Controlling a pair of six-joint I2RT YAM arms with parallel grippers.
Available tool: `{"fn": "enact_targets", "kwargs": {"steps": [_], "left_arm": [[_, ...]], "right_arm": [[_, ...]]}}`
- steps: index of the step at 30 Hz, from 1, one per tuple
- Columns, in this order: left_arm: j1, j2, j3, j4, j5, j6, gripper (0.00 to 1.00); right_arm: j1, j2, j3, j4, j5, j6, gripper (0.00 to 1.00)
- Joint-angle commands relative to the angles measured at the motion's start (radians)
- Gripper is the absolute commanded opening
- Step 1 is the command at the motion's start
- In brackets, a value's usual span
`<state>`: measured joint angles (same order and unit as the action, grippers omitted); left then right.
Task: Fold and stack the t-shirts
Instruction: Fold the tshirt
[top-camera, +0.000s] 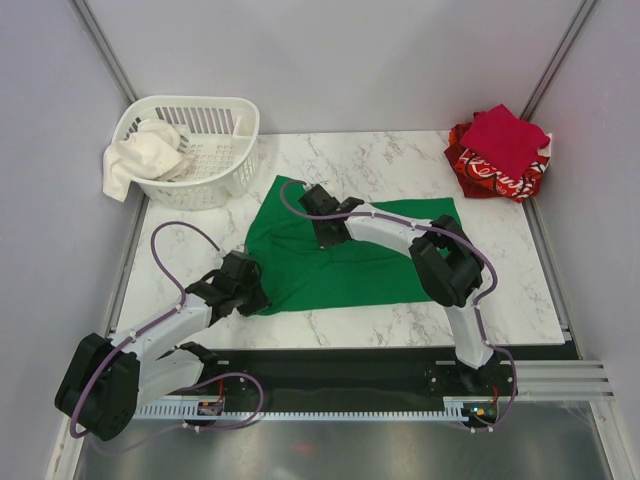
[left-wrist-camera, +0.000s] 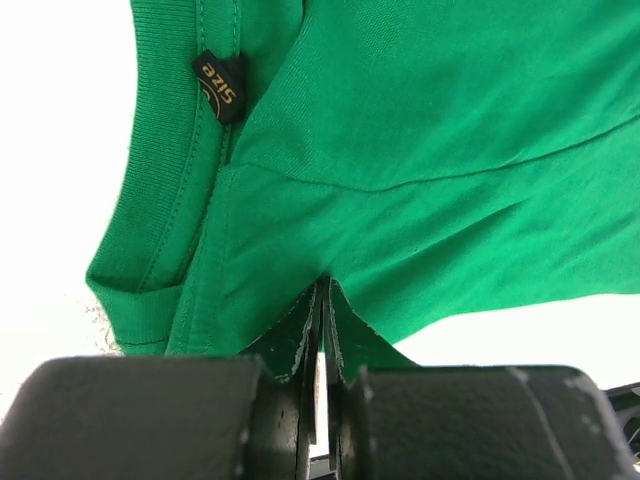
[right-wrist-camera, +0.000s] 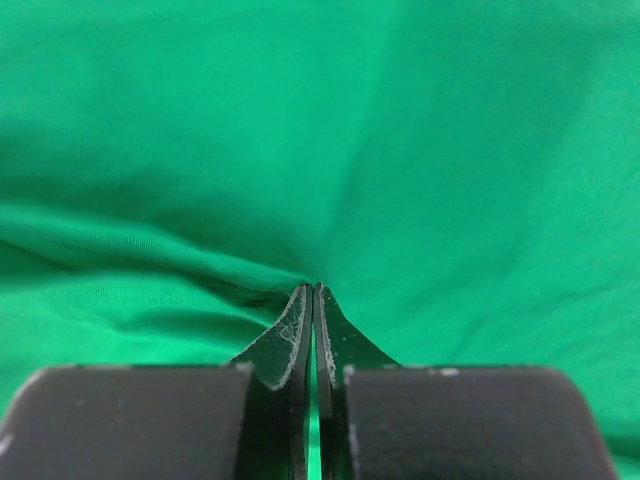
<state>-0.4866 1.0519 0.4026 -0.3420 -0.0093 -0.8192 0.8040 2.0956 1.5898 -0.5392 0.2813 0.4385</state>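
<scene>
The bright green t-shirt (top-camera: 375, 265) lies spread flat in the middle of the marble table. My left gripper (top-camera: 257, 297) is at its near left corner, shut on the shirt's edge (left-wrist-camera: 322, 285) beside the collar and its black size label (left-wrist-camera: 220, 85). My right gripper (top-camera: 327, 238) is over the shirt's left middle, shut on a pinched fold of green cloth (right-wrist-camera: 316, 288). The crimson t-shirt (top-camera: 505, 135) lies folded on top of the red t-shirt with white print (top-camera: 490, 175) at the back right corner.
A white slatted basket (top-camera: 215, 165) stands at the back left, with a white cloth (top-camera: 140, 155) hanging over its left rim. Bare marble table (top-camera: 520, 290) shows right of the green shirt. Grey walls close in the back and sides.
</scene>
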Motion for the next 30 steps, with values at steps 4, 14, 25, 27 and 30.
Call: {"fn": "enact_targets", "kwargs": {"steps": [4, 14, 25, 27, 30], "left_arm": [[-0.004, 0.003, 0.005, 0.028, -0.031, -0.031, 0.07], [-0.004, 0.008, 0.008, 0.026, -0.031, -0.031, 0.07], [-0.004, 0.013, 0.019, 0.014, -0.029, -0.023, 0.06], [-0.004, 0.014, 0.022, 0.009, -0.031, -0.021, 0.06], [-0.004, 0.019, 0.027, 0.005, -0.029, -0.021, 0.06]], "right_arm": [[-0.051, 0.06, 0.073, -0.001, -0.039, -0.024, 0.07], [-0.074, 0.026, 0.11, -0.016, -0.028, -0.047, 0.8], [-0.135, -0.353, -0.239, 0.021, 0.122, -0.026, 0.86], [-0.161, -0.468, -0.396, 0.074, 0.124, -0.006, 0.86], [-0.222, -0.603, -0.606, 0.177, 0.021, 0.02, 0.85]]}}
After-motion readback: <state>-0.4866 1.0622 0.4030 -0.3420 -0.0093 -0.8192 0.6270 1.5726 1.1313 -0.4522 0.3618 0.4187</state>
